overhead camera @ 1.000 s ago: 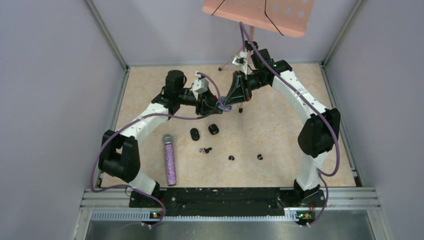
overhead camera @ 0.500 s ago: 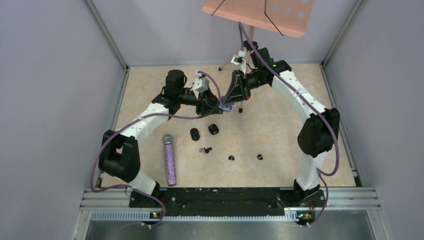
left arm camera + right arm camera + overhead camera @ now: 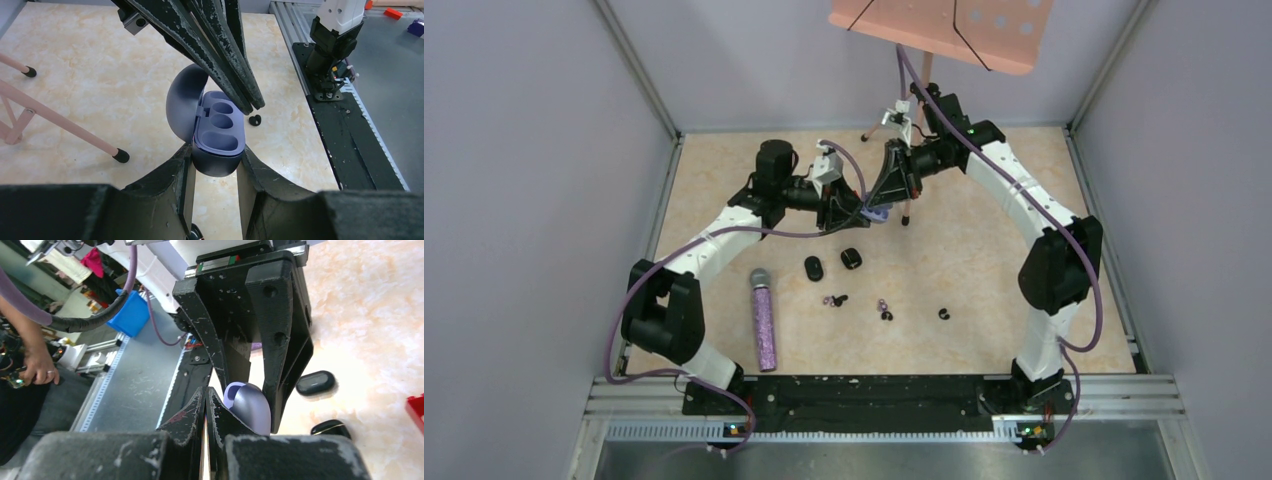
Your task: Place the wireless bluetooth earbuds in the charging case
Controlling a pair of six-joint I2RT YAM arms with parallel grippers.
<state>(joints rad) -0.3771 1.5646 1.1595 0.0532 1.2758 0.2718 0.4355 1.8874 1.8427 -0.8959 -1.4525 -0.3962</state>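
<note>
The left jaws pinch the open purple charging case [image 3: 217, 145] above the worktop's [image 3: 984, 260] far middle: wells up, lid toward the far edge, long axis toward the right jaws, pressed together just above. The earbuds [image 3: 887, 316] lie scattered nearer the near edge.

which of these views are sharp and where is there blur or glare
Top view: even, soft light, all in focus, though the earbuds are mere specks. Left wrist: the case is sharp; the left gripper at the bottom edge is dark and blurred. Right wrist: the table is blown out white at right, and the right gripper is soft up close.
</note>
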